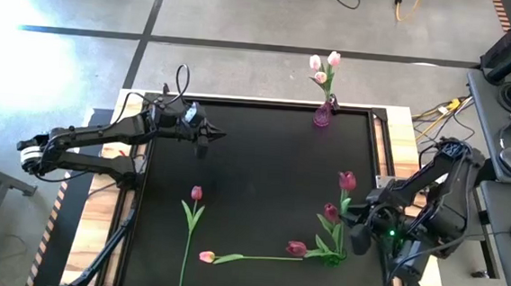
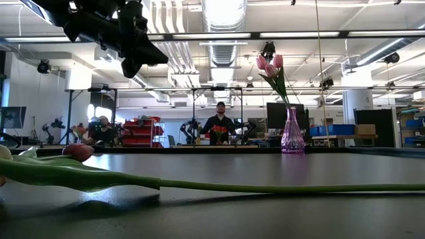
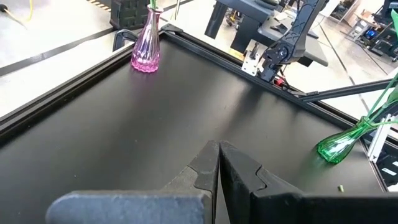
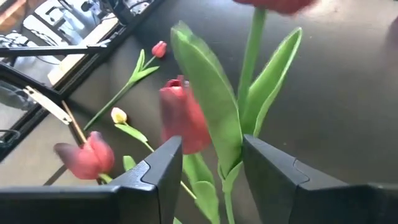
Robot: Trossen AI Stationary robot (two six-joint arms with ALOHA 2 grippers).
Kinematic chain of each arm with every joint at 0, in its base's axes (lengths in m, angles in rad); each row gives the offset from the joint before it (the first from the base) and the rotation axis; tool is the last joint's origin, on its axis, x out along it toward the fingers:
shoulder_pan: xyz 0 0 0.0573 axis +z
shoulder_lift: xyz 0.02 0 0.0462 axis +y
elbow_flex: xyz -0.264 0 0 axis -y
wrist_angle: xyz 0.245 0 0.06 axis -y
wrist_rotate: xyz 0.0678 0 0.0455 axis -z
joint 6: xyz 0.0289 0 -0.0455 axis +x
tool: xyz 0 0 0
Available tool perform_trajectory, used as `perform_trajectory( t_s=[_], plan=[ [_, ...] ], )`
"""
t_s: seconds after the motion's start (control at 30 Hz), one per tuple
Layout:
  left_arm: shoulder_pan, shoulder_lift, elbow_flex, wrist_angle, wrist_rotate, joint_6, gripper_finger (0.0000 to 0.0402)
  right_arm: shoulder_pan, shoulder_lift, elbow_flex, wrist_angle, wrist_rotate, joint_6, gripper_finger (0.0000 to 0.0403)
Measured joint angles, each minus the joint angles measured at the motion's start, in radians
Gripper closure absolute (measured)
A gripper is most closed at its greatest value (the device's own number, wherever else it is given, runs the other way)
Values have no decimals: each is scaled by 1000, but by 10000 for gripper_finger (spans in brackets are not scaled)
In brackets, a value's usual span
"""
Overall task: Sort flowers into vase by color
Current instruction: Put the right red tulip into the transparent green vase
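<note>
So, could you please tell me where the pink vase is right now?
In the high view, the pink vase stands at the mat's far edge, right of centre, holding pale pink tulips, well away from both arms.

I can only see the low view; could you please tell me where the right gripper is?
Observer: The right gripper is raised at the table's right edge, beside a cluster of dark tulips.
Operator: Is it holding one?
Observer: Not visibly; in its wrist view the jaws stand open on either side of a green stem.
Operator: And whose gripper hangs at my upper left?
Observer: That is the left gripper, shut and empty, above the far left part of the table.
</note>
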Motion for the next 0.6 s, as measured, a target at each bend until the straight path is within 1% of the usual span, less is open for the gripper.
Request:
perform_trajectory(
  t_s=[0.1,0.23,0.47,0.6],
  plan=[
    [0,0,0,1,0,0,402,0,0,16,-3,0,10,252],
    [0,0,0,3,0,1,402,-13,0,33,-58,-1,91,272],
    [0,0,0,4,-1,5,402,-69,-6,34,-54,-7,58,309],
    [0,0,0,4,-1,12,402,-100,-8,42,-55,-31,58,310]
  ],
)
